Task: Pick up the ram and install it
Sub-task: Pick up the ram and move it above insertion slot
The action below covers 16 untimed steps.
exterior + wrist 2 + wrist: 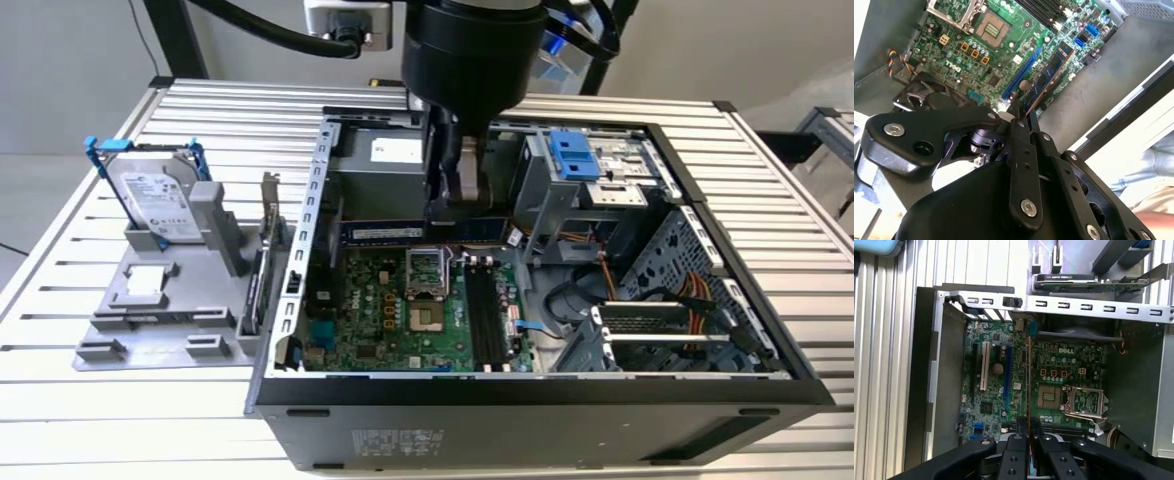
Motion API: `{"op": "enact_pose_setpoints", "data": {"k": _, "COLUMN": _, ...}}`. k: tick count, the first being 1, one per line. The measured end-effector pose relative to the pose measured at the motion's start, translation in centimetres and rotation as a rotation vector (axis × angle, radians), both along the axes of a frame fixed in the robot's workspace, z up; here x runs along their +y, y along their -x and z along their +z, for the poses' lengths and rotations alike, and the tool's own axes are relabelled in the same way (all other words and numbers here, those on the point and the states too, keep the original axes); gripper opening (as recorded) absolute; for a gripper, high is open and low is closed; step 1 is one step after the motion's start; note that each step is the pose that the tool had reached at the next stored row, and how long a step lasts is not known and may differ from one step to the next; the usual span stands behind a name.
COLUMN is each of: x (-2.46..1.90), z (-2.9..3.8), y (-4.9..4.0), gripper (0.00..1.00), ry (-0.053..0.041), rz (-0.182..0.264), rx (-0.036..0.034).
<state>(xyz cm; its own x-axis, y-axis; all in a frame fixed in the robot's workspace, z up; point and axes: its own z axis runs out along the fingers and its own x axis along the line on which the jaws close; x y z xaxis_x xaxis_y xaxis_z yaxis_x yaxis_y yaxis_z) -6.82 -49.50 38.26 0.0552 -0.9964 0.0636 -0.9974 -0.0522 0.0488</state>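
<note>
The ram (387,233) is a long, thin dark stick with a row of chips. It hangs level over the far edge of the green motherboard (387,305) inside the open computer case (534,400). My gripper (454,212) comes down from above and is shut on it. In the second wrist view the ram (1051,75) sticks out from my gripper (1021,107) over the board. The first wrist view shows the ram (1028,375) edge-on as a thin line running away from my gripper (1028,421). The black memory slots (487,320) lie on the board toward the exterior view's right.
A silver hard drive in a blue bracket (151,195) stands on a grey fixture (147,320) at the exterior view's left. A card with a metal bracket (267,250) stands beside the case wall. Drive cages (587,170) and orange cables (667,300) fill the case's right half.
</note>
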Motion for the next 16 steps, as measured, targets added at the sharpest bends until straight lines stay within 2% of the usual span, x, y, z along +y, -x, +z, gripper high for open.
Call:
{"op": "enact_pose_setpoints", "data": {"k": 8, "x": 0.01, "z": 0.0, "y": -1.2, "gripper": 0.0, "ry": 0.0002, "rz": -0.005, "rx": 0.0}}
{"op": "enact_pose_setpoints", "data": {"k": 16, "x": 0.05, "z": 0.0, "y": -2.37, "gripper": 0.0, "ry": 0.0005, "rz": -0.038, "rx": 0.0}}
